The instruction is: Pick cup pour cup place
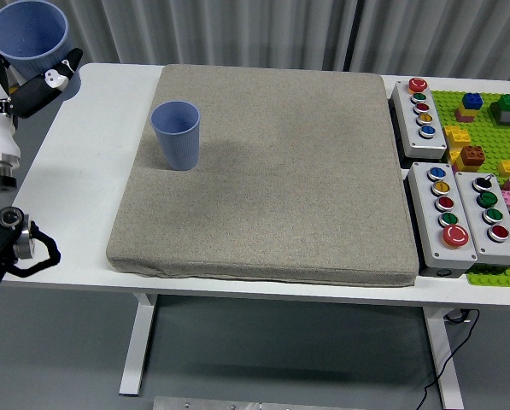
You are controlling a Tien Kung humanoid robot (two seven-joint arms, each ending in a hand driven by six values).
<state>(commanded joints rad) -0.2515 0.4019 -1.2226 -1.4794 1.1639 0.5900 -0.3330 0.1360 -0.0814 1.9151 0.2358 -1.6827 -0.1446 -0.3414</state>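
White table (84,171) is carrying a grey mat (280,171), with button boxes (447,201) and a green brick plate (494,111) sitting at its right. Near the mat's far left corner a blue cup (177,134) is standing upright. At the top left the left hand (11,81) is gripping a second cup (29,31), mouth up; its fingers (51,79) are apparently wrapping the cup's lower wall, mostly hidden at the edge.
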